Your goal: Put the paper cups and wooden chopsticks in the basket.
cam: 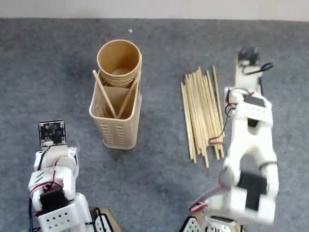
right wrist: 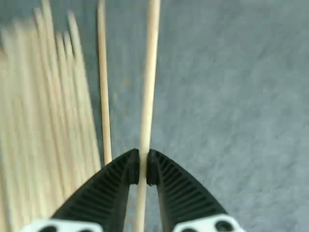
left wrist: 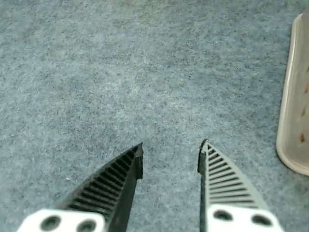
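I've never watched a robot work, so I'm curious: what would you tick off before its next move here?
1. Right hand shut on one chopstick: ok.
2. Held chopstick lifted off the carpet: cannot tell.
3. Basket upright, with room beside its two chopsticks: ok.
4. Paper cups standing in the basket: ok.
5. Left hand open, clear of the basket's opening: ok.
6. All chopsticks in the basket: not ok, a pile lies on the carpet.

White arm shells (cam: 251, 140), black ribbed fingers (left wrist: 116, 188), red and black cables (cam: 216, 139)
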